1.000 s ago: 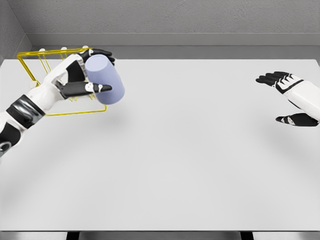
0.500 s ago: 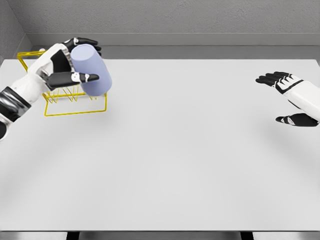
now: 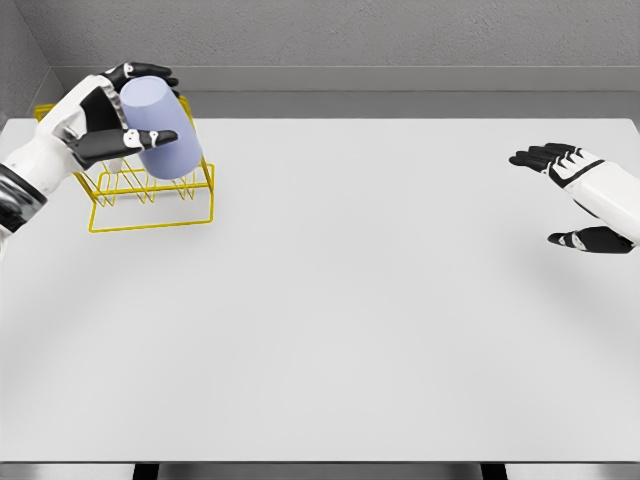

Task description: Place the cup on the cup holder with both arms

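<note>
So over on the far left you've got the left robot hand [image 3: 105,125] wrapped around the cup [image 3: 160,138]: fingers curl over its far side and the thumb lies across its front. The cup is a pale lavender cylinder, tilted with its top leaning left and away, and it's up off the table [image 3: 360,300]. It sits right over the yellow wire cup holder [image 3: 150,205], overlapping the upper part of the rack in the head view. Can't tell from this angle whether the cup is actually touching the wires or just above them. The holder itself stands on the table near the far left corner.

Way across on the right edge, your right robot hand [image 3: 580,200] hangs above the table, fingers extended close together and holding nothing, well apart from the cup and the holder.
</note>
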Tool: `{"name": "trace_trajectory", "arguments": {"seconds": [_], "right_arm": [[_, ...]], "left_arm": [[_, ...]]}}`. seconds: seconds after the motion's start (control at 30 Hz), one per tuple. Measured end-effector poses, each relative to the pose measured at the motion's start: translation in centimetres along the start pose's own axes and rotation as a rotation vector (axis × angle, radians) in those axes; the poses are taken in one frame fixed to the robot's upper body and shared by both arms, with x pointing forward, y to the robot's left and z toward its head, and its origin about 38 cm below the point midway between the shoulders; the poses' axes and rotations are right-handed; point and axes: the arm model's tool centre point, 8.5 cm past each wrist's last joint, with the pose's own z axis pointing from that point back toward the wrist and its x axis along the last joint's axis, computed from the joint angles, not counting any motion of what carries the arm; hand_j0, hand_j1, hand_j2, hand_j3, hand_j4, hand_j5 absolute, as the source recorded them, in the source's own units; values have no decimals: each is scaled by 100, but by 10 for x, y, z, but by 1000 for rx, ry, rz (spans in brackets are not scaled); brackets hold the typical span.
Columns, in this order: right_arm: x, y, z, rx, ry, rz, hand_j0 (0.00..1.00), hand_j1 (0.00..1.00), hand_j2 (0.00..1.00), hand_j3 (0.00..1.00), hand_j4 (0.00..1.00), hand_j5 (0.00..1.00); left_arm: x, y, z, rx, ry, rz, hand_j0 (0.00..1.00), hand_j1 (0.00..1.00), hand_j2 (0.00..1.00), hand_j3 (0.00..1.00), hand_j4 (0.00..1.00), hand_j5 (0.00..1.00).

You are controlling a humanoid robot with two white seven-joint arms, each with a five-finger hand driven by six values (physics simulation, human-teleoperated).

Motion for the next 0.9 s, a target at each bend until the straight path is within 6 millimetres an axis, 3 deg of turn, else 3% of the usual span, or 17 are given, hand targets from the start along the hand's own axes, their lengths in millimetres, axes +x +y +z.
{"name": "trace_trajectory", "arguments": {"seconds": [0.63, 0.77, 0.9], "right_arm": [[-1, 1, 0, 2, 3, -4, 100, 100, 100, 100, 100, 100], [-1, 1, 1, 2, 3, -4, 100, 100, 100, 100, 100, 100], [-1, 2, 1, 2, 3, -4, 100, 100, 100, 100, 100, 100]], "left_arm": [[-12, 7, 2, 28, 27, 17, 69, 69, 69, 69, 69, 69], [-13, 7, 2, 26, 31, 13, 96, 96, 96, 96, 96, 96], [-11, 7, 1, 24, 32, 3, 100, 100, 100, 100, 100, 100]]}}
